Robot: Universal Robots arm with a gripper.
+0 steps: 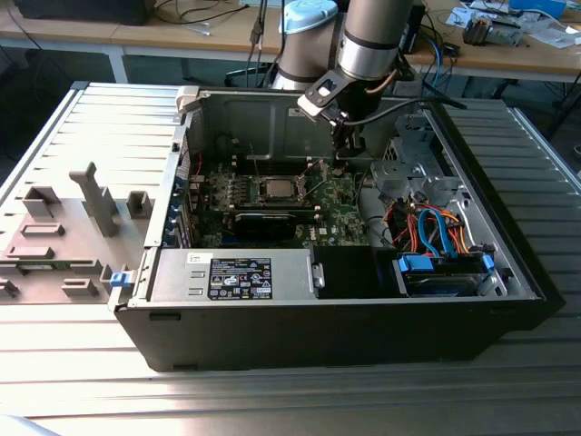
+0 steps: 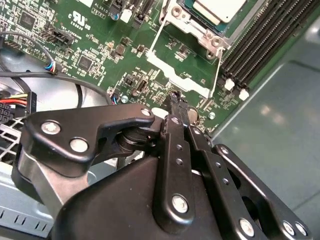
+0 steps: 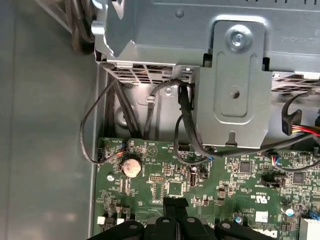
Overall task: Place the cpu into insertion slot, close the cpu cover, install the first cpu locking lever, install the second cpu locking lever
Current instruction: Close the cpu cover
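The cpu (image 1: 277, 189) lies silver face up in the insertion slot (image 1: 292, 191) on the green board; the second wrist view shows its corner (image 2: 220, 7) inside the silver socket rim (image 2: 182, 17). The cpu cover (image 2: 192, 86), a thin silver frame with a cut-out middle, stands swung open off the socket towards my gripper. Thin wire levers (image 2: 218, 65) run along the frame's sides. My gripper (image 1: 347, 156) hovers over the board to the exterior view's right of the socket. In both wrist views its black fingers are shut with nothing between them (image 2: 173, 100) (image 3: 175, 202), the tips just short of the cover's free edge.
Long black memory slots (image 2: 265, 35) lie beside the socket. A metal drive cage (image 3: 235, 80) with black cables (image 3: 185, 130) rises past the board's edge, near a coin battery (image 3: 131, 166). The power supply (image 1: 231, 272) and blue and orange cables (image 1: 440, 236) fill the case front.
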